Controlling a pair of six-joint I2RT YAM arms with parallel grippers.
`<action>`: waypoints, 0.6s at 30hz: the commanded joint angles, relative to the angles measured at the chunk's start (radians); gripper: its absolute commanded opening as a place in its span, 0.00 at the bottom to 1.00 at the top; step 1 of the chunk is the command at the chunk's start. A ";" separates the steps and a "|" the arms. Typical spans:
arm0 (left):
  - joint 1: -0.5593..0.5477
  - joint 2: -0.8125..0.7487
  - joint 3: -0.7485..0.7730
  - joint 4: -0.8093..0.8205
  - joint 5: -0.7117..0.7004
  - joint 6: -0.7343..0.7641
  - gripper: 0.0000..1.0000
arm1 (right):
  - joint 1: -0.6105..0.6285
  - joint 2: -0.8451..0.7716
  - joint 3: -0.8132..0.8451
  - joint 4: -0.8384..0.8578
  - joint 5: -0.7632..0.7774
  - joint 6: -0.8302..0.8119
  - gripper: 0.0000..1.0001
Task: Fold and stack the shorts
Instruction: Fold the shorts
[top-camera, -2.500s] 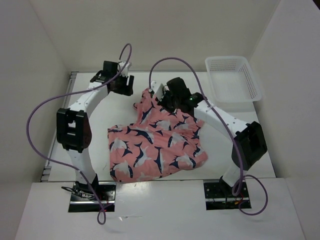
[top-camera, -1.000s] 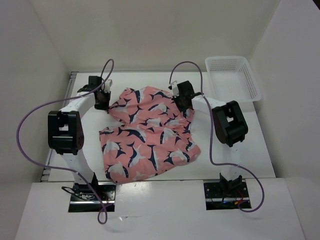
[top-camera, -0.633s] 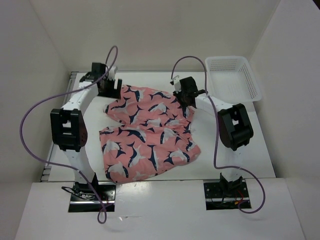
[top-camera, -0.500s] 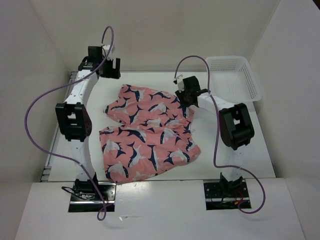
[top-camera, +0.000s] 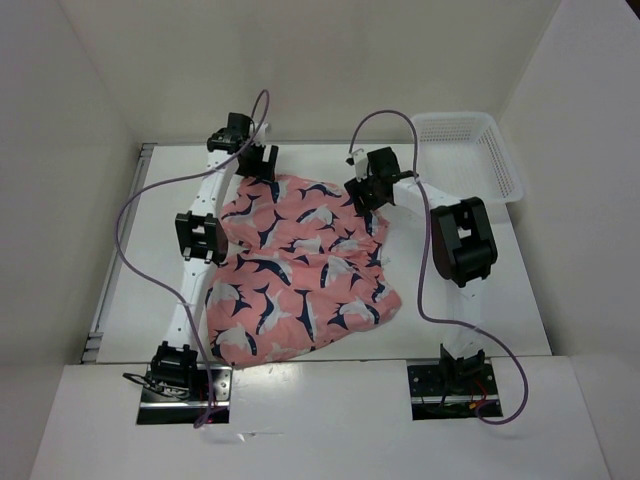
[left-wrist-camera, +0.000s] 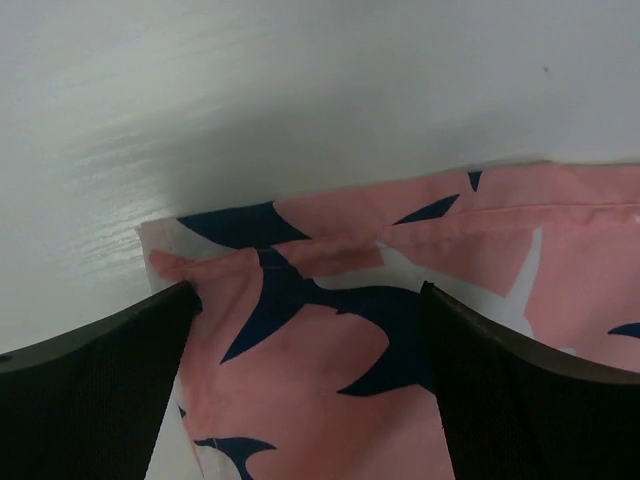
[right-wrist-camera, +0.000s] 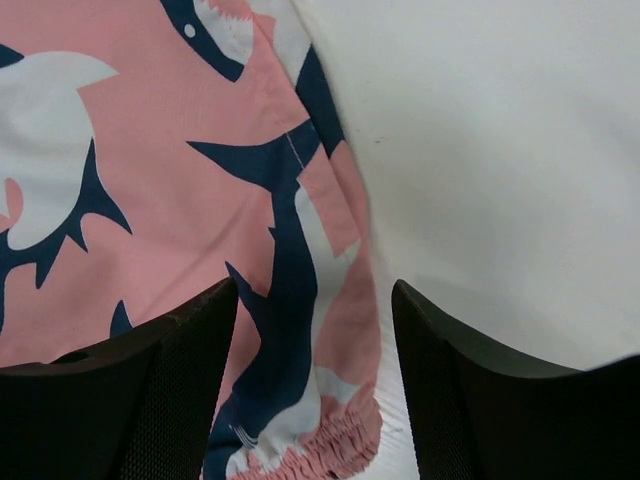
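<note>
Left gripper (top-camera: 255, 162) stands at the upper-left corner of the garment. In the left wrist view its jaws are spread, straddling the hemmed corner without pinching it.

The shorts (top-camera: 300, 265) lie opened out and rumpled across the middle of the table (top-camera: 150, 250), not yet folded.

Right gripper (top-camera: 366, 192) stands at the upper-right edge of the fabric, jaws likewise spread over the hem, nothing gripped.

The basket (top-camera: 500, 150) sits at upper right, apart from the cloth.

Assessment: the step in hand is taking hold for the first fold. The next move likely calls for both jaws to lower, close on the fabric, then carry that far edge across together.
</note>
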 joint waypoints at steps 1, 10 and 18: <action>0.016 -0.016 0.017 -0.063 -0.012 -0.002 0.99 | -0.002 0.050 0.057 -0.024 -0.047 -0.023 0.69; 0.016 0.034 0.008 -0.072 -0.147 -0.002 0.81 | -0.012 0.072 0.022 -0.025 -0.047 -0.002 0.70; -0.003 0.089 0.110 -0.101 -0.136 -0.002 0.00 | -0.012 0.083 0.031 -0.012 -0.006 -0.002 0.12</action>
